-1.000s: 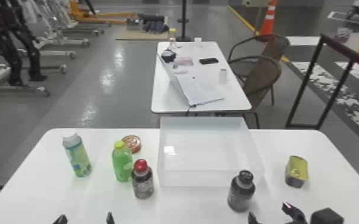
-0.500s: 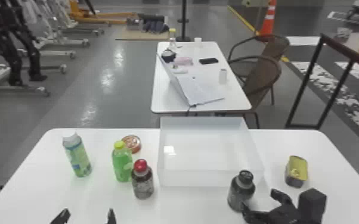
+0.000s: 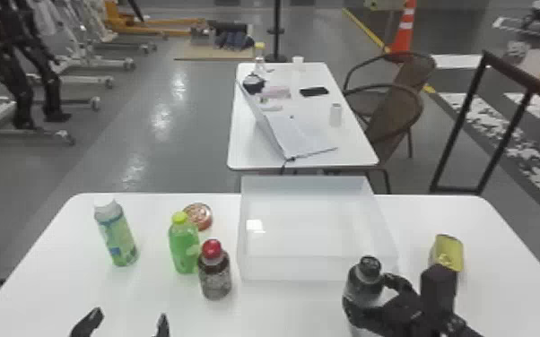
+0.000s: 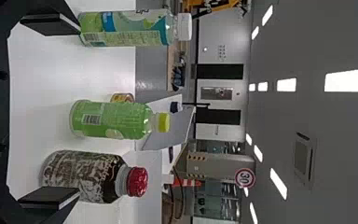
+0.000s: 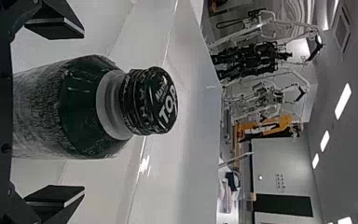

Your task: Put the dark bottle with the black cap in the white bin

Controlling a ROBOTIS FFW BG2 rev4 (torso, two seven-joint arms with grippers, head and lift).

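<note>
The dark bottle with the black cap (image 3: pixel 363 280) stands upright at the near right corner of the white bin (image 3: pixel 318 269). My right gripper (image 3: pixel 367 296) is around that bottle from the right. In the right wrist view the dark bottle (image 5: pixel 81 112) lies between the two fingers of my right gripper (image 5: pixel 84 113), which is open with a gap on either side. My left gripper (image 3: pixel 128 319) is parked at the near left, open and holding nothing. Bottles show beyond the open fingers of my left gripper (image 4: pixel 79 112) in the left wrist view.
Left of the bin stand a red-capped bottle (image 3: pixel 215 275), a green bottle (image 3: pixel 184 248) and a pale green bottle (image 3: pixel 119 237), with a round red tin (image 3: pixel 199 216) behind. A yellow can (image 3: pixel 447 252) is to the right, close behind the right gripper.
The right gripper has come in from the near right, moving left and away from the robot, and its fingers now straddle the dark bottle. The left gripper has stayed almost still.
</note>
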